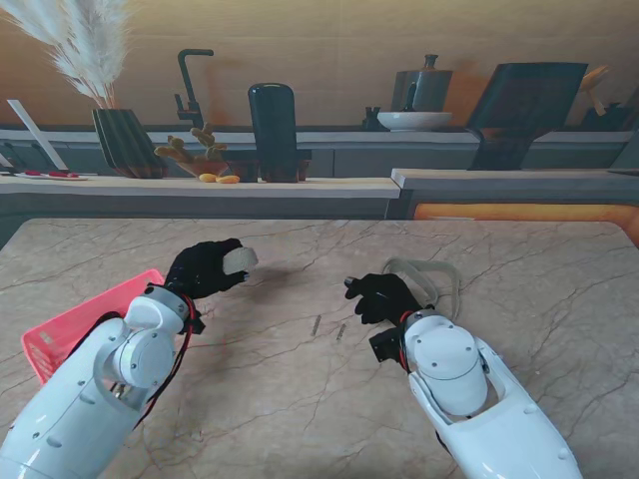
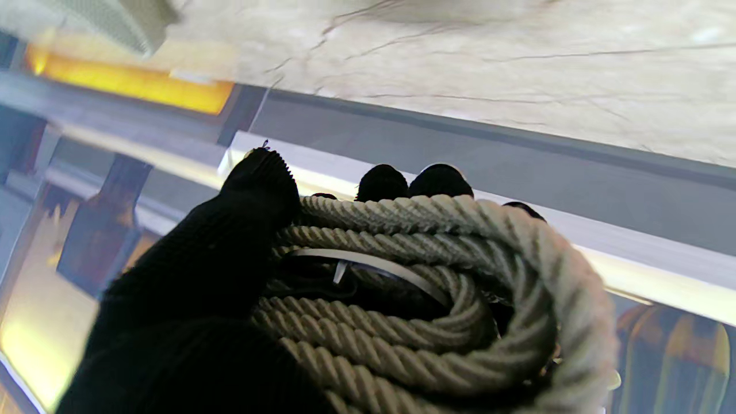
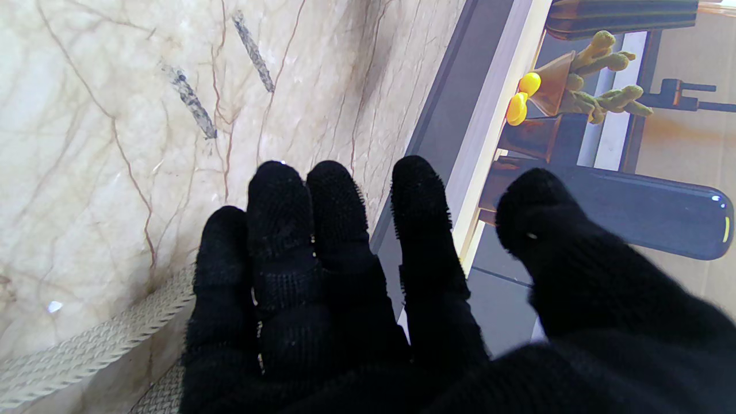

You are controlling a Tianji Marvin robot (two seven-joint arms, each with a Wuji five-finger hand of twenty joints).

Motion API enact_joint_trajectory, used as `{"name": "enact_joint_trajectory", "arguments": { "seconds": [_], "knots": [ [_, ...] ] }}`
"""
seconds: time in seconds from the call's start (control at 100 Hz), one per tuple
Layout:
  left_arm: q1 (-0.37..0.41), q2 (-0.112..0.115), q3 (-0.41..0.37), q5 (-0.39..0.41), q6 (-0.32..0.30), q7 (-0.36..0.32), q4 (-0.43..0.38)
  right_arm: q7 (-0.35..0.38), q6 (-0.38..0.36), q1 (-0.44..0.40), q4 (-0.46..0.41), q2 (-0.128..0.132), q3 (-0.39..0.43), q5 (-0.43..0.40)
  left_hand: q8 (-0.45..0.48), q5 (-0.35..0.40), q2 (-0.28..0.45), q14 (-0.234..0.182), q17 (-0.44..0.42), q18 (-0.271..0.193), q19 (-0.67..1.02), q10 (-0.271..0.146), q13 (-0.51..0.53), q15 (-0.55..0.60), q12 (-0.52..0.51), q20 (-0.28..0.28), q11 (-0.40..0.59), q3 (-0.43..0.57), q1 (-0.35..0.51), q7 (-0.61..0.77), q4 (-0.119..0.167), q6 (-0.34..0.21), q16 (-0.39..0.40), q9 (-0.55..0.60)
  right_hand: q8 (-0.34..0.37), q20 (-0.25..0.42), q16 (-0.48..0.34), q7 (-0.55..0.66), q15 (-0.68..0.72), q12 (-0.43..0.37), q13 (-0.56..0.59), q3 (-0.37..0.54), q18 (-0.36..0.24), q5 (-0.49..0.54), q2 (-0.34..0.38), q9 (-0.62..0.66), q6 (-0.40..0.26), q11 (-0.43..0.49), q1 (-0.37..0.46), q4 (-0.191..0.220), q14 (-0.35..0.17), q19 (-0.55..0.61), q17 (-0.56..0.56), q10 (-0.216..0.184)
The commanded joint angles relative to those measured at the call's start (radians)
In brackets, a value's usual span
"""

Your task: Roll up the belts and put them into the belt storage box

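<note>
Left hand (image 1: 205, 267), centre-left of frame, is clamped on a rolled beige woven belt (image 1: 240, 260), held up off the marble table (image 1: 300, 399); the wrist view shows the coil (image 2: 437, 299) wrapped by black-gloved fingers (image 2: 382, 183). Pink storage box (image 1: 75, 324) sits at left edge. Right hand (image 1: 379, 296), centre-right, fingers spread, holding nothing, beside a second loose belt (image 1: 429, 274).

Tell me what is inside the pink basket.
Only a corner of the pink basket shows, and that part looks bare. The left arm covers the rest, so I cannot tell whether any belt lies there.
</note>
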Motion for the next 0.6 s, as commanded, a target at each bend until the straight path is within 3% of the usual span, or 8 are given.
{"name": "enact_joint_trajectory", "arguments": {
  "seconds": [0.0,0.18,0.32,0.44,0.47,0.52,0.59],
  "knots": [
    [0.008,0.022,-0.013,-0.005,0.013,-0.018,-0.010,0.000,0.003,-0.003,-0.001,-0.006,-0.001,-0.001,-0.009,0.027,0.167,-0.010,-0.036,0.030,-0.029,0.027,0.000,0.066,-0.027,0.015,-0.046,-0.008,0.184,-0.033,-0.001,-0.019,0.046,-0.024,0.006,-0.006,-0.003,0.011,-0.003,-0.003,0.008,-0.026,0.013,0.029,0.017,0.026,-0.036,-0.007,0.027,0.031,-0.003,-0.004,-0.011,0.019],
    [0.028,0.055,-0.032,0.214,0.074,-0.085,-0.029,0.001,0.007,0.000,0.004,-0.006,-0.003,-0.001,0.000,0.013,0.219,0.040,-0.109,0.060,-0.127,0.042,-0.102,-0.108,-0.088,-0.003,-0.149,-0.125,0.260,-0.070,0.023,-0.023,0.024,-0.065,0.006,-0.005,-0.002,0.012,-0.002,-0.003,0.009,-0.029,0.013,0.031,0.018,0.027,-0.037,-0.007,0.027,0.032,-0.002,-0.004,-0.010,0.019],
    [0.032,0.070,-0.043,0.339,0.095,-0.094,-0.016,0.002,0.013,0.003,0.009,-0.007,-0.006,-0.004,0.005,0.010,0.225,0.044,-0.107,0.064,-0.122,0.045,-0.107,-0.127,-0.086,0.003,-0.147,-0.142,0.273,-0.073,0.027,-0.016,0.022,-0.068,0.006,-0.004,-0.002,0.012,-0.001,-0.003,0.009,-0.030,0.013,0.030,0.020,0.027,-0.039,-0.007,0.026,0.033,-0.002,-0.005,-0.011,0.020],
    [0.037,0.078,-0.052,0.392,0.120,-0.130,-0.011,0.001,0.020,0.009,0.015,-0.008,-0.010,-0.002,0.007,0.018,0.192,0.036,-0.092,0.053,-0.066,0.041,-0.096,-0.089,-0.059,0.033,-0.131,-0.108,0.238,-0.069,0.043,-0.015,0.041,-0.056,0.006,-0.004,-0.001,0.012,0.000,-0.002,0.009,-0.031,0.013,0.031,0.019,0.028,-0.037,-0.006,0.028,0.033,-0.001,-0.005,-0.012,0.021],
    [0.037,0.080,-0.054,0.408,0.124,-0.138,-0.008,0.001,0.021,0.011,0.017,-0.009,-0.011,-0.002,0.008,0.019,0.187,0.026,-0.068,0.048,-0.026,0.038,-0.079,-0.068,-0.054,0.050,-0.129,-0.093,0.228,-0.068,0.041,-0.016,0.047,-0.053,0.006,-0.003,-0.001,0.012,-0.001,-0.002,0.009,-0.032,0.014,0.031,0.020,0.028,-0.037,-0.006,0.028,0.034,-0.001,-0.005,-0.012,0.021],
    [0.036,0.084,-0.057,0.433,0.127,-0.155,-0.003,0.002,0.023,0.013,0.019,-0.009,-0.013,0.000,0.007,0.020,0.178,-0.027,-0.012,0.033,0.069,0.034,-0.033,-0.012,-0.050,0.085,-0.124,-0.072,0.212,-0.065,0.039,-0.020,0.056,-0.049,0.006,-0.003,-0.001,0.012,-0.001,-0.002,0.008,-0.032,0.013,0.031,0.020,0.028,-0.037,-0.006,0.028,0.034,-0.001,-0.005,-0.012,0.021],
    [0.034,0.088,-0.057,0.458,0.131,-0.166,0.008,0.003,0.024,0.015,0.022,-0.009,-0.014,0.001,0.007,0.023,0.172,-0.029,0.015,0.033,0.114,0.033,-0.022,0.009,-0.050,0.099,-0.121,-0.060,0.207,-0.060,0.038,-0.021,0.055,-0.045,0.006,-0.003,-0.001,0.012,0.000,-0.003,0.009,-0.032,0.013,0.031,0.020,0.027,-0.037,-0.006,0.030,0.034,-0.001,-0.005,-0.013,0.021]
  ]
}}
